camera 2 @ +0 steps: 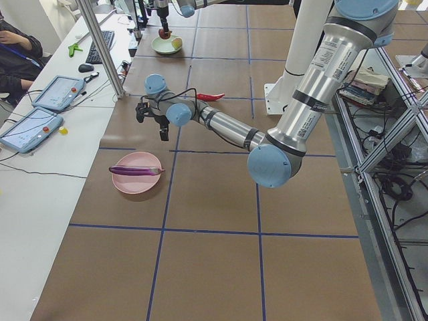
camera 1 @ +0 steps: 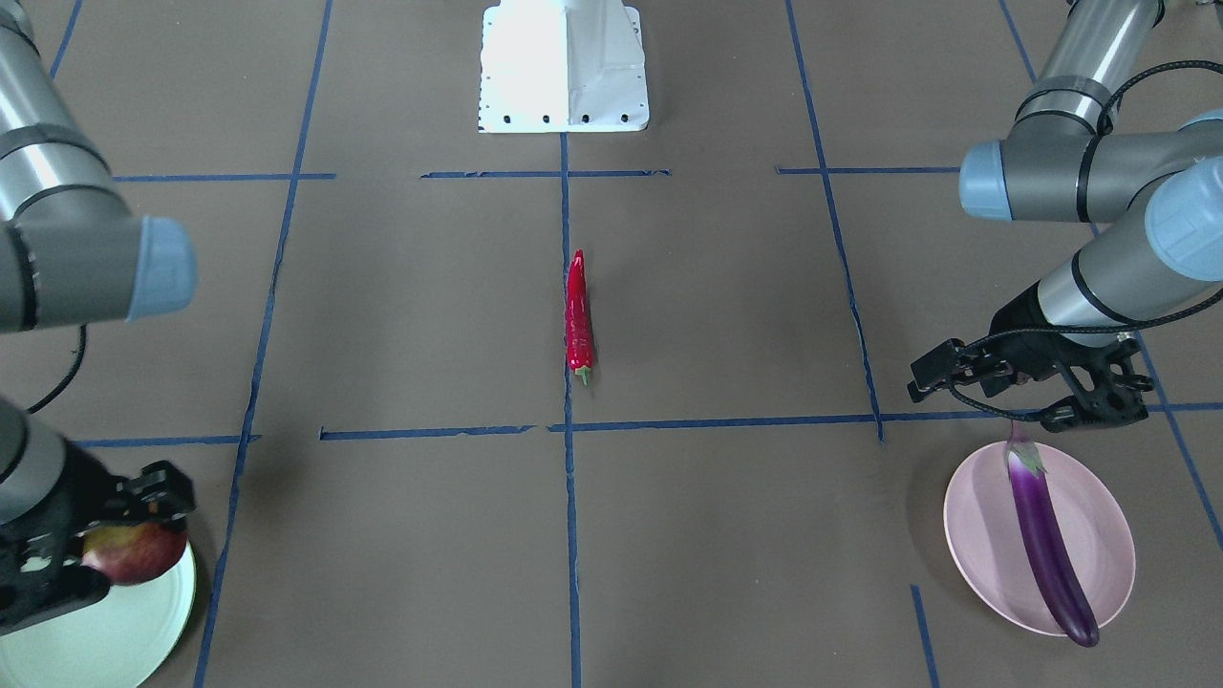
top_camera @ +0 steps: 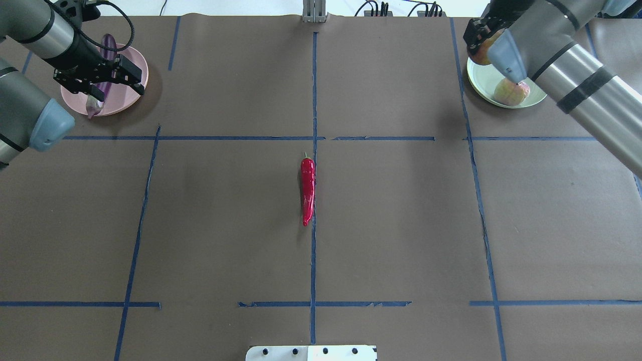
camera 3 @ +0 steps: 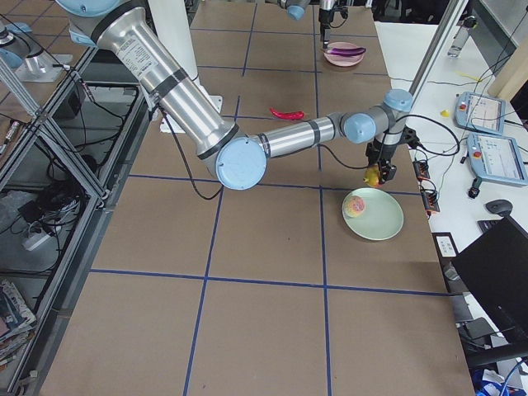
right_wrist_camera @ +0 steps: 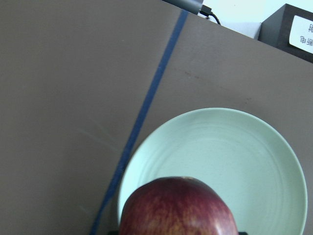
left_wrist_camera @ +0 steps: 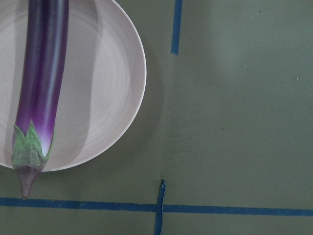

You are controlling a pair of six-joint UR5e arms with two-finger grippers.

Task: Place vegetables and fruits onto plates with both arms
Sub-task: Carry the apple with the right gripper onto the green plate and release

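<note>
The purple eggplant (camera 1: 1046, 545) lies across the pink plate (camera 1: 1099, 516); it also shows in the left wrist view (left_wrist_camera: 41, 83). My left gripper (camera 1: 1099, 401) hangs open and empty well above the table beside the plate's edge by the eggplant's cap. My right gripper (camera 1: 115, 545) is shut on the red apple (camera 1: 134, 556) and holds it above the rim of the mint green plate (camera 1: 105, 640). The pale peach-like fruit (top_camera: 511, 92) rests on that plate (top_camera: 481, 82). The red chili pepper (top_camera: 307, 190) lies alone on the centre tape line.
Brown table paper carries a grid of blue tape lines. The white pedestal (camera 1: 564, 67) stands at the robot's side of the table. Tablets and a keyboard (camera 2: 100, 47) lie beyond the table's far edge.
</note>
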